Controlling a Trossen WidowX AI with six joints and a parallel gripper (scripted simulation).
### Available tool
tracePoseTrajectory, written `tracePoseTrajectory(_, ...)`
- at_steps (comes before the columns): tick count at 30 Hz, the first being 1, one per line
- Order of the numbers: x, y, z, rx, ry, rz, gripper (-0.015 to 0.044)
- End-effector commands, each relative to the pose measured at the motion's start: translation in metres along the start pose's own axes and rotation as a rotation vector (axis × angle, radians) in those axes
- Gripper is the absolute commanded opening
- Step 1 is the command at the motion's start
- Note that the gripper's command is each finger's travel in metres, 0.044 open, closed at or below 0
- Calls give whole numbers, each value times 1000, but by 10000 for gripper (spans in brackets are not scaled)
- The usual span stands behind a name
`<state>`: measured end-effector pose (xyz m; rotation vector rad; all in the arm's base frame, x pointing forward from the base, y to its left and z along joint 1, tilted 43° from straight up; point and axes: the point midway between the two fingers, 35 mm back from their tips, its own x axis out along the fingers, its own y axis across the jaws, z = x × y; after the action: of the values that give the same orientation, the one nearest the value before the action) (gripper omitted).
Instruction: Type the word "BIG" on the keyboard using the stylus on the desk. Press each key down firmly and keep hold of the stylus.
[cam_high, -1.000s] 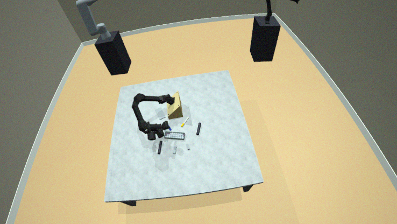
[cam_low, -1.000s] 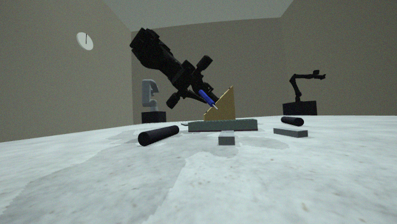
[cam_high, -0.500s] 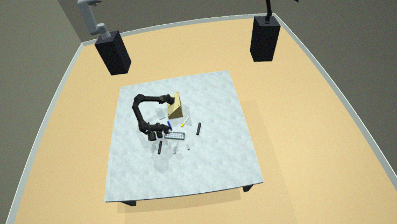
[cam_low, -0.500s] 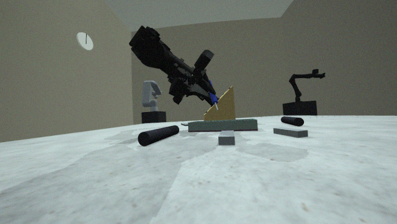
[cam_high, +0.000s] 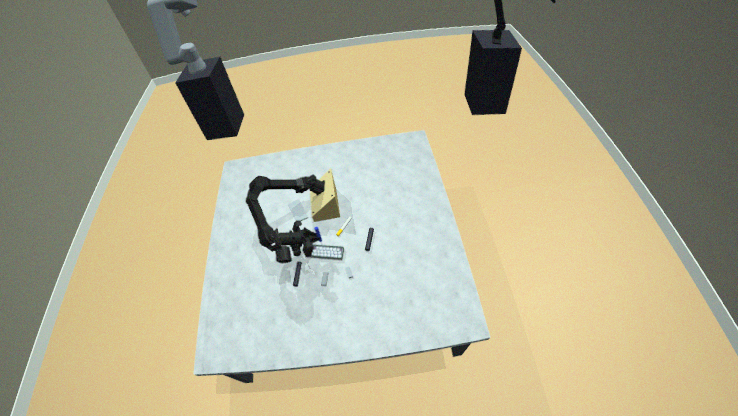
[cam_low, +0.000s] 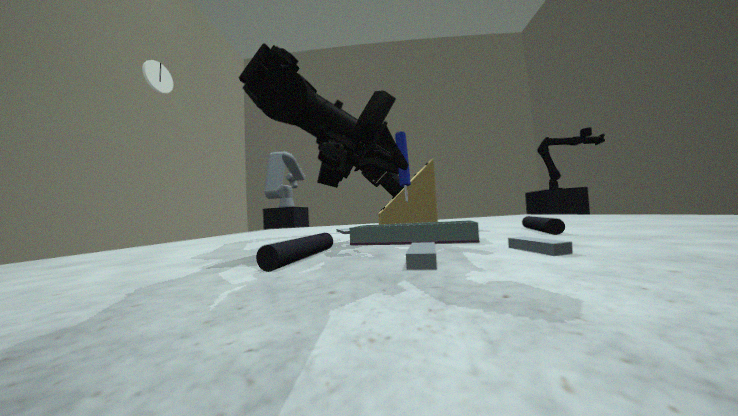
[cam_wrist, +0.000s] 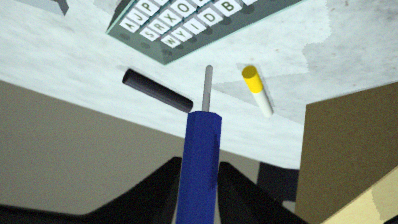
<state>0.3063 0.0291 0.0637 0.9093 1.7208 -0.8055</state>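
The stylus (cam_wrist: 199, 160) was a smooth blue cylinder with a thin grey rod tip, clamped between the black jaws of the gripper (cam_wrist: 198, 192) and hanging nearly upright above the back edge of the keyboard (cam_wrist: 200, 27). The keyboard was a flat grey-green slab with white lettered keys, lying on the mottled, marble-like tabletop (cam_high: 403, 217). A matte black cylinder (cam_wrist: 157, 90) and a yellow-capped white pen (cam_wrist: 257, 90) lay nearby.

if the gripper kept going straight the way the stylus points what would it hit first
Probably the keys near the keyboard's edge: the gripper holds the blue stylus, and its grey tip points toward them. Depth is uncertain.
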Motion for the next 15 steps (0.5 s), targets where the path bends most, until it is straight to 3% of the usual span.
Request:
tracePoseTrajectory(1, -1, 5, -4, 141, 25, 12, 0)
tracePoseTrajectory(15, 15, 0, 20, 164, 28, 12, 0)
